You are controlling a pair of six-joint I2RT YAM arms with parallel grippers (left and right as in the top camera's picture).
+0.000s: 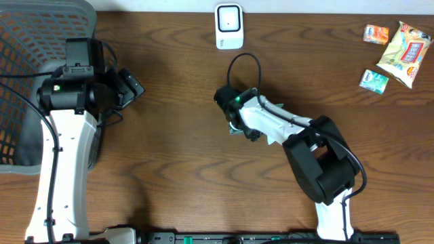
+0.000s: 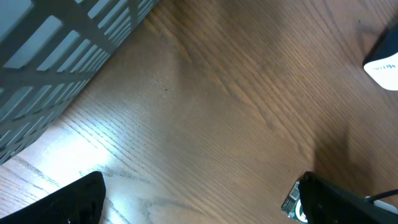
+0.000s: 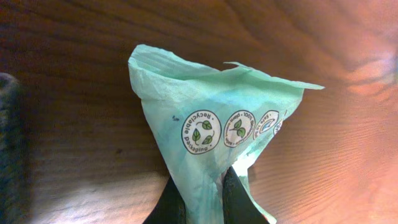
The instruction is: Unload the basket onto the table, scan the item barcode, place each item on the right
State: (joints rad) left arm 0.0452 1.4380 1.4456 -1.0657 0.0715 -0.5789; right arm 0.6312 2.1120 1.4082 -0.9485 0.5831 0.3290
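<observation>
Green packet [image 3: 205, 106] sits pinched at one end between the closed fingers of the right gripper [image 3: 202, 186], low over the wooden table [image 1: 176, 169] near its middle, apart from the white scanner [image 1: 229, 26]. Round leaf seals are printed on the film; the largest reads "recyclable packaging". The left gripper [image 1: 132, 87] hangs wide open and holds nothing, beside the grey basket [image 1: 27, 41]. A yellow snack bag [image 1: 405, 46] at the far right carries red lettering too small to read.

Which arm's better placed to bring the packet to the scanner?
Right. The right gripper is shut on the green packet near the scanner; the left gripper is open, empty, by the basket.
</observation>
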